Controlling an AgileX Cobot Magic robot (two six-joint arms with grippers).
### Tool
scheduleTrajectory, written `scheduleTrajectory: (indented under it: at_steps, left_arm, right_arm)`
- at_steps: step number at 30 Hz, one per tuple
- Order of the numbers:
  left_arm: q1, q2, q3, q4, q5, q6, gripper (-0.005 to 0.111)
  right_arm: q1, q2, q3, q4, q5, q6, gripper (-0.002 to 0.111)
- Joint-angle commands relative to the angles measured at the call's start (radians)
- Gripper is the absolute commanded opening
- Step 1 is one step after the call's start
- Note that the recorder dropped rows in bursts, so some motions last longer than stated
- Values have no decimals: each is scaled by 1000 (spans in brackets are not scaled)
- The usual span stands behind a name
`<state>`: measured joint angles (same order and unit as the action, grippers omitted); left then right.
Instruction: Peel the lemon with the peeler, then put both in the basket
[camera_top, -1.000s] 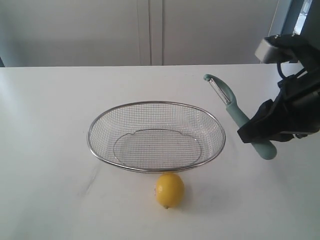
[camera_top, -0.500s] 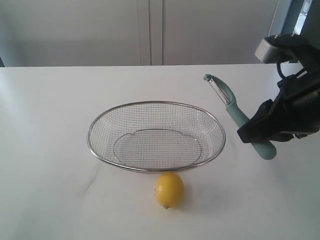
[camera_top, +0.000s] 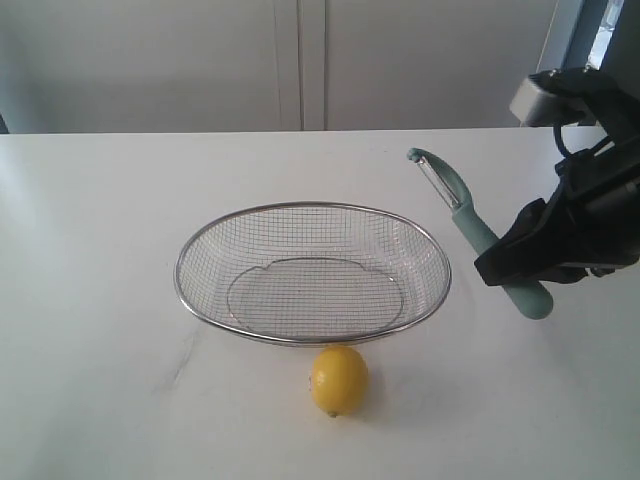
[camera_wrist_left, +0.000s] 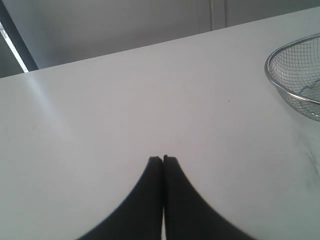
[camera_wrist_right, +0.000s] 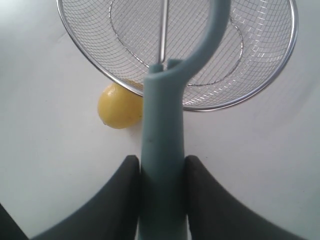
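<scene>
One peeler (camera_top: 468, 220) is pinched by the right tool (camera_wrist_right: 161, 166); the left tool (camera_wrist_left: 163, 159), pressed together, should be opened around the lemon (camera_top: 339, 380).

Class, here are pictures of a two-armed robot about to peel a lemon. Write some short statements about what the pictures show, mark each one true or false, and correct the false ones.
1. The right gripper holds the peeler by its handle. True.
2. The lemon lies inside the basket. False: it rests on the table outside the basket, beside its near rim.
3. The left gripper is shut and holds nothing. True.
4. The basket has lemon peel in it. False: nothing lies in it.
5. The peeler's blade touches the lemon. False: the peeler is held up to the right of the basket, well apart from the lemon.
</scene>
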<state>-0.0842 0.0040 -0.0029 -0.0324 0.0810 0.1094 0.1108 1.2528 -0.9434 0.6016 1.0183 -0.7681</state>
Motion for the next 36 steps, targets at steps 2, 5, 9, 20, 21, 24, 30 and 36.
scheduleTrajectory:
  at_steps: [2,5,9,20,21,24,30,36]
  left_arm:
    - [2,-4,3,1,-12,3,0]
    - [2,-4,3,1,-12,3,0]
    - [2,-4,3,1,-71,-4,0]
    - [2,-4,3,-60,-422,-357,0]
    - [2,-4,3,-60,-471,-399,0]
    - [2,-4,3,-60,-655,-435,0]
    - [2,-4,-76,-60,-696,-419,0]
    - [2,158,-238,-48,-710,-381,0]
  right_arm:
    - [-5,-1,2,8,-6,-9,0]
    - [-5,-1,2,8,-6,-9,0]
    - [-5,-1,2,8,-8,-9,0]
    - [-5,-1,2,8,-8,-9,0]
    - [-5,-1,2,8,-9,-9,0]
    - [-5,-1,2,8,-9,-9,0]
    - [-5,-1,2,8,-9,-9,0]
    - [-5,-1,2,8,-9,-9,0]
